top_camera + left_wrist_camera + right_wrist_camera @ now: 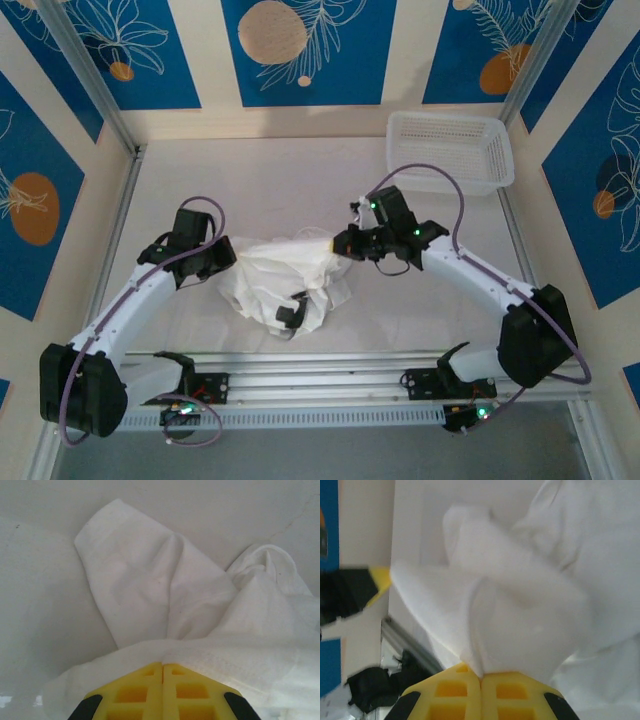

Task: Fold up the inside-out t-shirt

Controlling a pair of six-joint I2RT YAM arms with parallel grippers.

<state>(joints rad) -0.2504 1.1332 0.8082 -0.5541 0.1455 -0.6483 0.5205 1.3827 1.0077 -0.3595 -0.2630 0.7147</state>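
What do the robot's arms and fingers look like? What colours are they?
The left arm and right arm are white tubes with chunky black joints. A thin purple cable loops along each one, and tiny green lights glow near the right wrist. The fingers are bright yellow blocks with square hollows, black at the sides.

The inside-out t-shirt (285, 280) is plain white, thin and soft, bunched in a crumpled heap mid-table (220, 180), towards the near edge. Its left and right ends are drawn up and outward. A small dark patch (291, 316) shows on its near side.
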